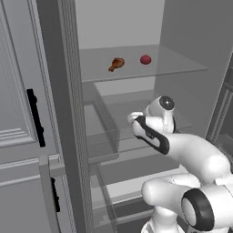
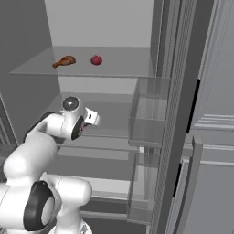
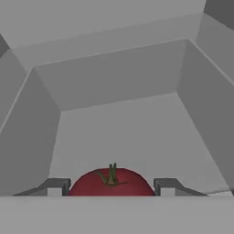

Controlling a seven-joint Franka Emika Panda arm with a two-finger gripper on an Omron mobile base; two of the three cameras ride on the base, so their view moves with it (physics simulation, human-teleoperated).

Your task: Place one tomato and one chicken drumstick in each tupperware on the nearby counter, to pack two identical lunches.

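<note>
In the hand view a red tomato (image 3: 111, 182) with a green stem sits between my two finger tips, and my gripper (image 3: 111, 188) is shut on it. Behind it lies a grey boxed-in fridge compartment. On the upper glass shelf (image 1: 182, 66) rest a second tomato (image 1: 145, 59) (image 2: 96, 60) and a brown chicken drumstick (image 1: 116, 63) (image 2: 64, 61), side by side. My hand (image 2: 90, 117) hangs one shelf level below them, in front of the open fridge. The tupperware and the counter are out of view.
The open fridge door with clear bins (image 2: 148, 114) stands to the right of the arm; another clear bin (image 1: 102, 136) juts out on the left. Grey panelled doors with black handles (image 1: 35, 116) flank the opening. Lower shelves and drawers (image 1: 136, 182) lie beneath the hand.
</note>
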